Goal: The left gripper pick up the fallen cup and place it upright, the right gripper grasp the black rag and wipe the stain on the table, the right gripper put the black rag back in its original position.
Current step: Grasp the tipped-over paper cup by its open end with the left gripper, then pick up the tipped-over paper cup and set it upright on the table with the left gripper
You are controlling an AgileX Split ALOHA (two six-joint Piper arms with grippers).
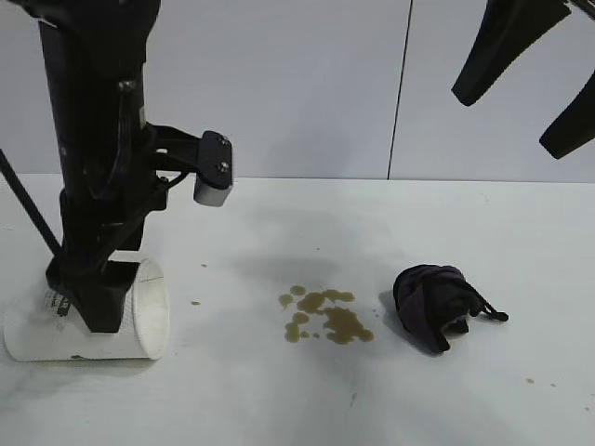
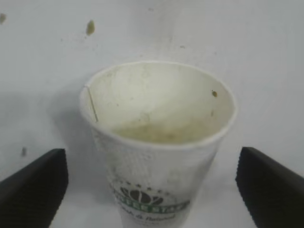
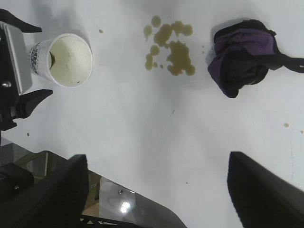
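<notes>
White table (image 1: 279,400) bears stain (image 1: 325,316), black rag (image 1: 437,305).

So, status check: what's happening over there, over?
Left pincer open, straddling fallen cup. Right pincer open, parked high. Stain, black rag untouched. Nothing in the way.

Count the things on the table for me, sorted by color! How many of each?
White: 1, the cup lying on its side
Black: 1, the black rag
Brown: 1, the stain
Total: 3
</notes>
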